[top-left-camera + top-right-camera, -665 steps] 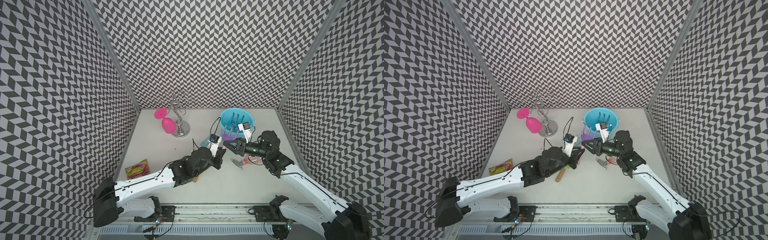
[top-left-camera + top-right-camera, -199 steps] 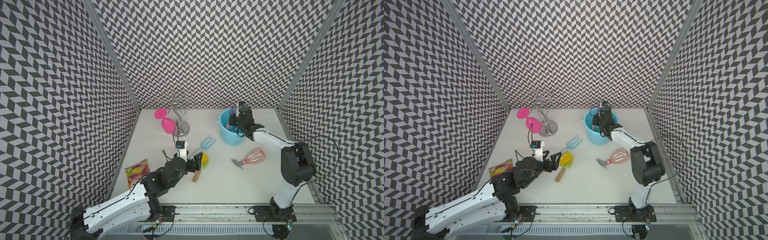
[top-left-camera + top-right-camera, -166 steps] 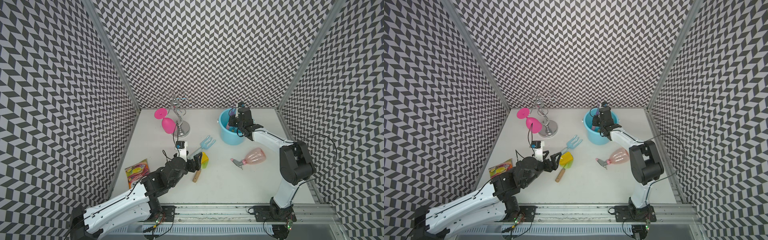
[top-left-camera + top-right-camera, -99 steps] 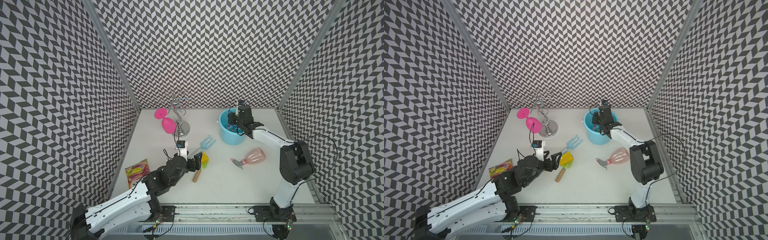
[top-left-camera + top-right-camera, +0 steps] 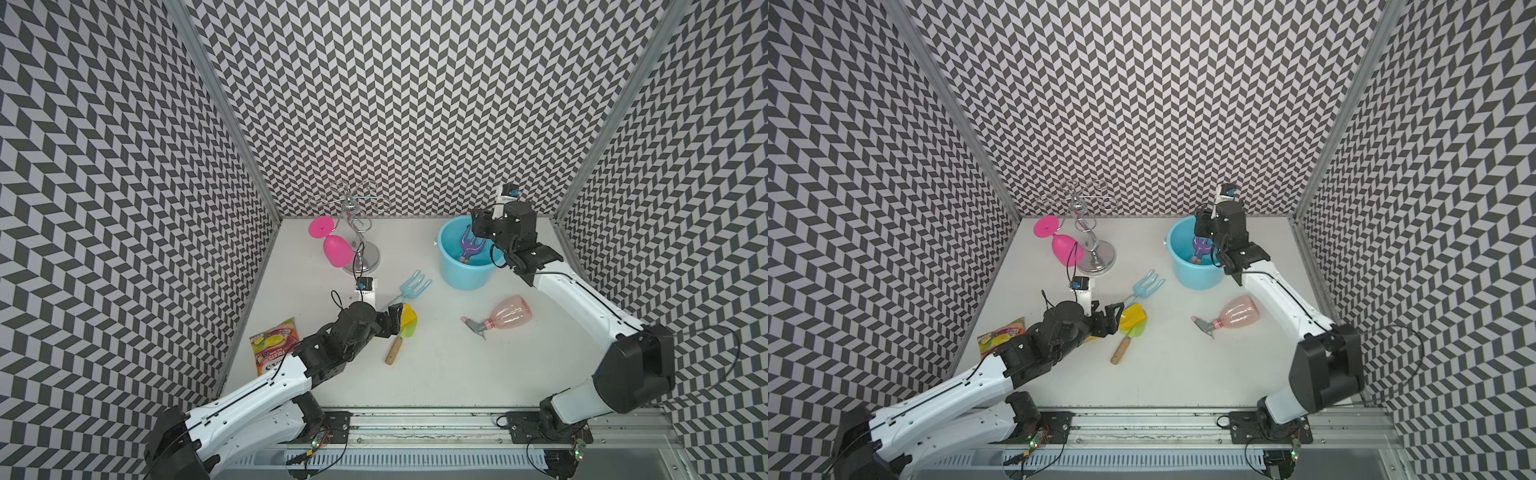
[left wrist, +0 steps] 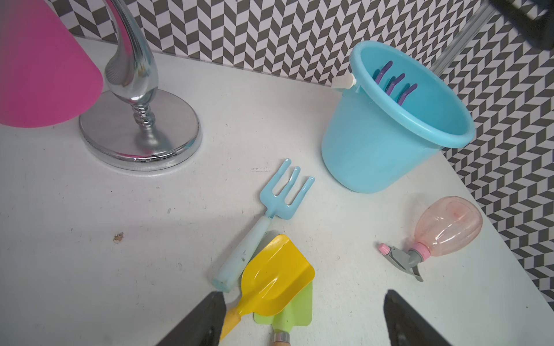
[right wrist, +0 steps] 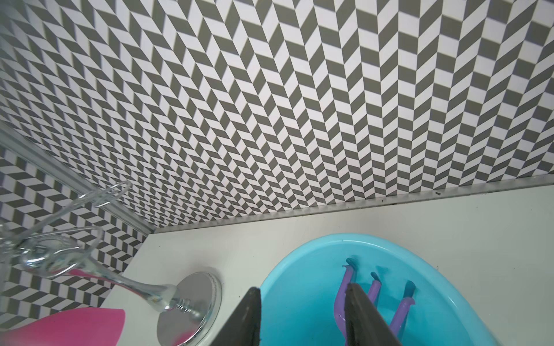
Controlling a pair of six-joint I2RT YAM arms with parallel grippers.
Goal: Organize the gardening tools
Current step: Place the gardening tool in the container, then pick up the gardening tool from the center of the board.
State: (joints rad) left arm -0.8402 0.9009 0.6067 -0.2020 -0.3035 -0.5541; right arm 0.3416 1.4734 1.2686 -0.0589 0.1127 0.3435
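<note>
Standing in the pale blue plastic bucket [image 5: 461,276], the purple plastic rake [image 5: 468,247] is seen beside the parted right claw [image 7: 302,288]; the left claw [image 6: 303,293], spread wide, is held close to the yellow plastic scoop [image 6: 275,281].

Bare table [image 5: 436,349] between trowel [image 5: 394,352] and spray bottle [image 5: 509,313].

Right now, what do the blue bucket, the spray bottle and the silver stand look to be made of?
The blue bucket: opaque plastic, it seems, smooth with a soft sheen and a moulded rolled rim. The spray bottle: translucent pink plastic, since light passes through its body, with a matte grey trigger. The stand: probably chromed metal, judging by the mirror-bright reflections on base and stem.
</note>
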